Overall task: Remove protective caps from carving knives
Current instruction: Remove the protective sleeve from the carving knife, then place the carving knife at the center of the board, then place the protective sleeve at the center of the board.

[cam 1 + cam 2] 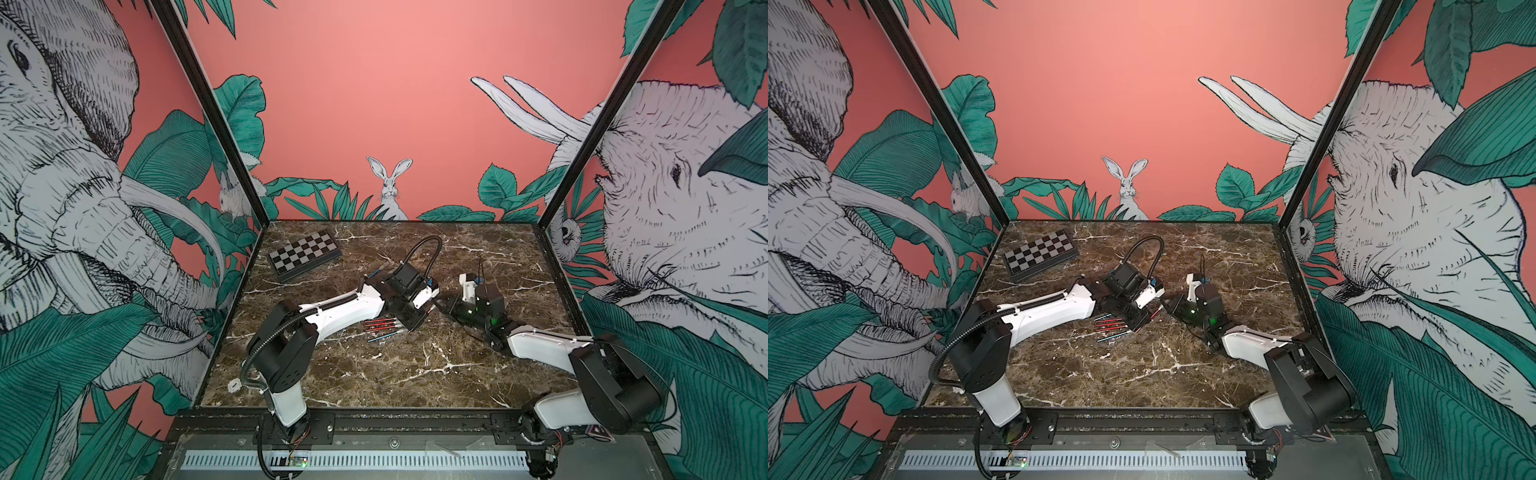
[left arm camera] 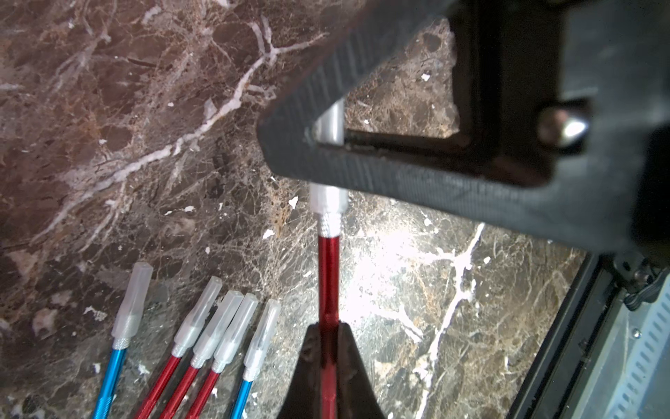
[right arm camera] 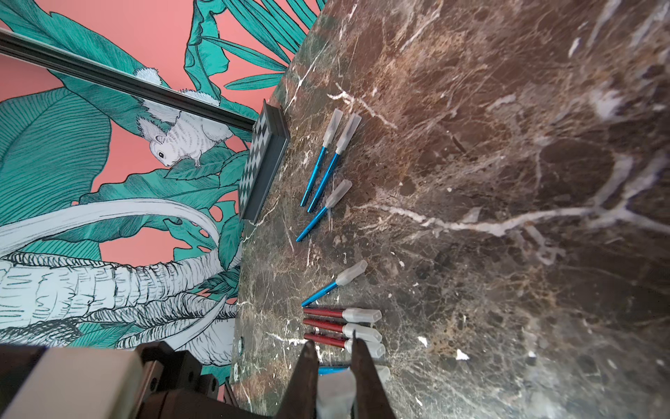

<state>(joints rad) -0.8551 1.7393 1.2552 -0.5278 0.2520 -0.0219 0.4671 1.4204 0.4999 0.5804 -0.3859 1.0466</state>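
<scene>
Left end effector (image 2: 328, 328) grips glossy red knife (image 2: 329, 272); frosted cap (image 2: 328, 199) fitted.

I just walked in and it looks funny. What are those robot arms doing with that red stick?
The left end effector is shut on the handle of a red carving knife. The right end effector is pinching the clear protective cap on its tip; the cap is not off yet. The other knives lie on the marble table, those in view all capped.
</scene>
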